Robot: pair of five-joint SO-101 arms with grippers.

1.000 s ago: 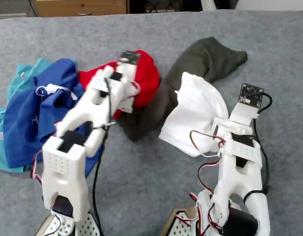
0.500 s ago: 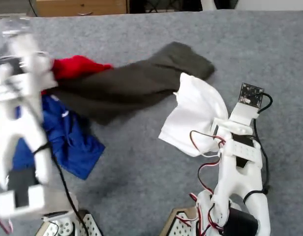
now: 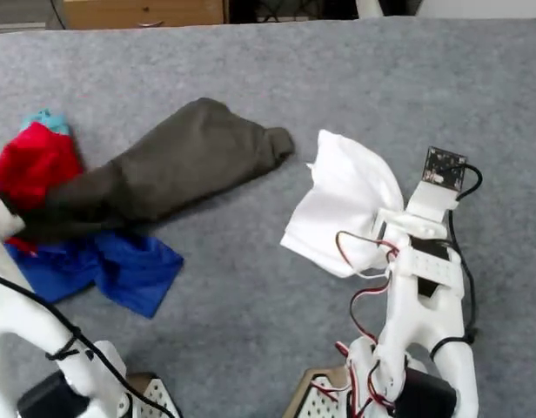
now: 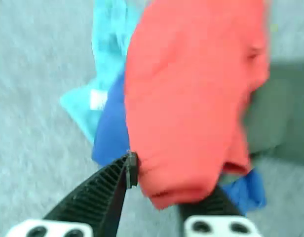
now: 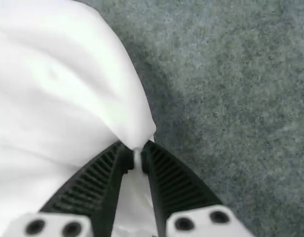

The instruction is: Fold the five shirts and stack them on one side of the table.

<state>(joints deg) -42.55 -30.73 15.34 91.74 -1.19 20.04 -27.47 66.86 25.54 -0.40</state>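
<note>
**A:** Left tool (image 4: 167, 195), what has it got?

**B:** Opening around a bunched edge of the red shirt (image 4: 191, 89), at the far left of the desk (image 3: 425, 87). Red cloth fills the gap between the jaws.

**A:** And the right tool (image 5: 137, 155)?

**B:** Closed on a pinch of the white shirt (image 5: 53, 98). That shirt lies crumpled just ahead of the right arm, well apart from the rest.

**A:** Step in hand?

**B:** Sorting, I'd judge. Nothing folded, no stack begun. All five are loose heaps.

**A:** Where are the others?

**B:** Dark shirt (image 3: 181, 165) stretched across middle-left. Its left end rests against the red one and seems to overlap an edge of the blue shirt (image 3: 124, 266). Teal shirt (image 4: 110, 54) peeks out beyond the red.

**A:** Next move?

**B:** Probably get one shirt alone and spread it flat. White looks the easiest, with bare desk all round it. It calls for a tool on each of two opposite edges, so the left would have to come away from the red.

**A:** Anything in the way?

**B:** The tangle on the left. Red, dark, blue and teal touch or overlap, so pulling one likely drags another. The left arm stands close by that heap, which leaves little room to lay cloth flat there.
</note>
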